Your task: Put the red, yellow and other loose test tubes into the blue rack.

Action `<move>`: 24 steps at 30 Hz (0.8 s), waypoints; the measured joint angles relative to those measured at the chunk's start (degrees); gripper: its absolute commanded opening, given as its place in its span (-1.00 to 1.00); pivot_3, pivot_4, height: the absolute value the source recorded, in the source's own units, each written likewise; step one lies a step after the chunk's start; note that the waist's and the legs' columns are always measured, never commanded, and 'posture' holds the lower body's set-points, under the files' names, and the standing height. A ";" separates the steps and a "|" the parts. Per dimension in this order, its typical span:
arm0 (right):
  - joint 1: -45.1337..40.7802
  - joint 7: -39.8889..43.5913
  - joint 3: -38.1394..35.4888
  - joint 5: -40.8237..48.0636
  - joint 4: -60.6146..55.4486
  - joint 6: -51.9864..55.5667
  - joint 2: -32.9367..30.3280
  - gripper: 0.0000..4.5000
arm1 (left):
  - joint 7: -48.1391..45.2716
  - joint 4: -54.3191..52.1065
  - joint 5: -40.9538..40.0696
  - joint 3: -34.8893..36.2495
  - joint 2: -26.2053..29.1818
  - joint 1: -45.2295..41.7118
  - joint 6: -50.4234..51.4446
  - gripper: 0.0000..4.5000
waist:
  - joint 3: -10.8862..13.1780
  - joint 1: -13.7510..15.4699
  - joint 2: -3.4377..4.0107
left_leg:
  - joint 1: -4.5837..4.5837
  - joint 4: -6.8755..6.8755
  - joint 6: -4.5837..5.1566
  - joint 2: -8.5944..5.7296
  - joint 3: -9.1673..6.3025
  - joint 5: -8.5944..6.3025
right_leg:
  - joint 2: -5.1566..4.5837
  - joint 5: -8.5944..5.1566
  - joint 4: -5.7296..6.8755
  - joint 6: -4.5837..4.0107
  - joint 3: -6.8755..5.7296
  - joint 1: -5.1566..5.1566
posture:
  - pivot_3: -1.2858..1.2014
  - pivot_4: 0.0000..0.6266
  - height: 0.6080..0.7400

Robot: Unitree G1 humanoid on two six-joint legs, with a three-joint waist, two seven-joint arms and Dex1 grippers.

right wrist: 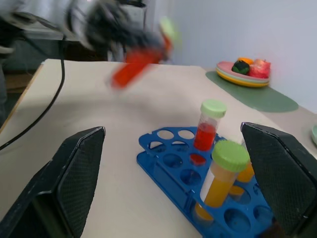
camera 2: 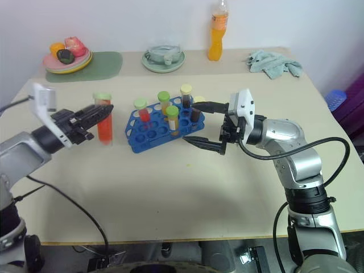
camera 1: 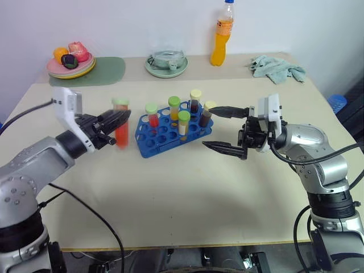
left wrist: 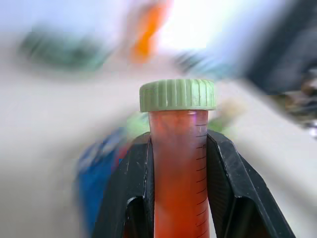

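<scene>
Clamped in the left pincer [camera 1: 116,121], a red test tube [camera 1: 121,131] with a ribbed green cap is held tilted above the worktop [camera 1: 187,199], just left of the blue rack [camera 1: 165,135]. Five capped tubes stand in the perforated plastic rack. Beside its right end, the right pincer [camera 1: 223,129] gapes wide and empty.

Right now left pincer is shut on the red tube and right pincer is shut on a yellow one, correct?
Not quite. The left pincer is shut on the red tube, but the right pincer is open and empty, as the right wrist view shows.
</scene>
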 measured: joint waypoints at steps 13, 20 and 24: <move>15.36 -9.11 -5.49 0.35 -10.82 2.68 -1.32 1.00 | -22.11 27.01 27.27 -22.37 -12.17 -8.75 -34.87 -0.66 | 0.02 1.18 -0.01 | -0.09 0.00 0.27 0.02 0.00 0.00 | 0.02 0.00 -0.26 0.03 -0.01 0.00 | 0.03 -0.52 1.00; 22.05 -14.84 -8.94 0.30 -16.76 2.72 -1.26 1.00 | -29.20 41.83 32.19 -23.31 -12.44 -11.90 -44.19 -0.66 | 0.02 1.29 -0.02 | -0.10 0.04 0.32 0.02 0.00 -0.01 | 0.01 0.06 -0.28 0.13 -0.02 0.04 | 0.03 -0.52 1.00; 23.70 -17.20 -9.11 0.03 -18.58 2.53 -0.83 1.00 | -31.67 45.71 33.48 -23.64 -13.11 -14.46 -45.86 -0.66 | 0.02 1.30 -0.02 | -0.09 0.07 0.32 0.02 0.00 0.00 | 0.01 0.07 -0.26 0.16 -0.02 0.05 | 0.03 -0.52 1.00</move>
